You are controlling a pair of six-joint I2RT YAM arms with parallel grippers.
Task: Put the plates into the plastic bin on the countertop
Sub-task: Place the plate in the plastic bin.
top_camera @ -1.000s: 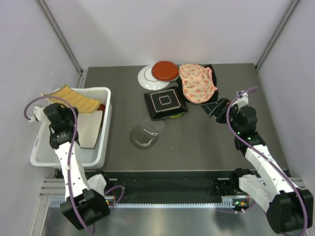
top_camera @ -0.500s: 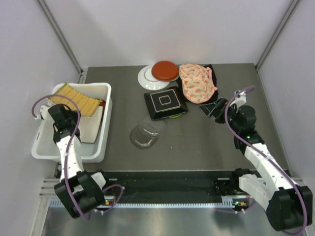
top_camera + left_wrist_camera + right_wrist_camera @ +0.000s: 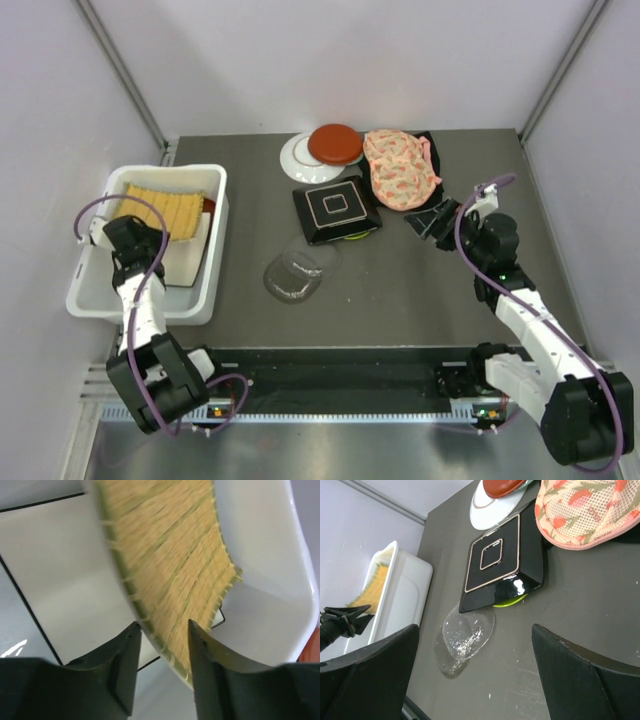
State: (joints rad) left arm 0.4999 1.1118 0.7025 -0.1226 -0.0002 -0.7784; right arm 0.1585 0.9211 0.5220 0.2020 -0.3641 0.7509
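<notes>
The left hand (image 3: 163, 630) straddles the yellow woven plate (image 3: 165, 555) in the plastic bin (image 3: 270, 580); clamped or loose, I cannot tell. It is better to open fully before lifting. The right hand (image 3: 475, 630) stands wide apart.

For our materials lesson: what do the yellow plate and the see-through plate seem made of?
The yellow woven plate looks like straw or bamboo, matte: strands and frayed edge show. The clear plate looks like glass or plastic, glossy: the countertop shows through.

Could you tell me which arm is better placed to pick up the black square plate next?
Right. The right claw, open, hovers beside the black plate, while the left claw is at the bin, straddling the woven plate.
</notes>
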